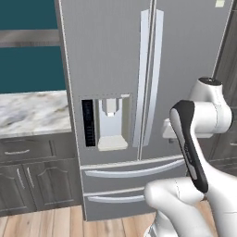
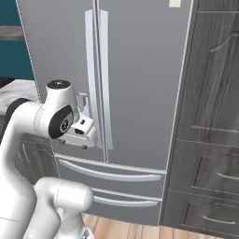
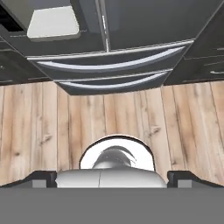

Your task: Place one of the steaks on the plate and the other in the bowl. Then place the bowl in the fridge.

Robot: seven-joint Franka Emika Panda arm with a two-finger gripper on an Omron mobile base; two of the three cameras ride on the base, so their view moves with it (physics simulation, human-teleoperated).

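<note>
The tall grey steel fridge [image 1: 115, 69] stands straight ahead with both doors shut, its water dispenser [image 1: 110, 122] in the left door. Two lower drawers with bar handles [image 2: 109, 175] are shut as well. My arm is folded in front of the fridge, and the hand [image 2: 81, 132] hangs near the door handles, pointing down. In the hand view my gripper [image 3: 111, 178] is open, its dark fingertips [image 3: 43, 177] far apart with nothing between them, above the floor before the fridge drawers [image 3: 109, 65]. The steaks, the plate and the bowl are out of view.
A marble counter [image 1: 32, 111] over dark cabinets [image 1: 32, 176] runs left of the fridge. Tall dark cabinets [image 2: 210, 140] stand right of it. Wooden floor [image 3: 52, 118] lies in front.
</note>
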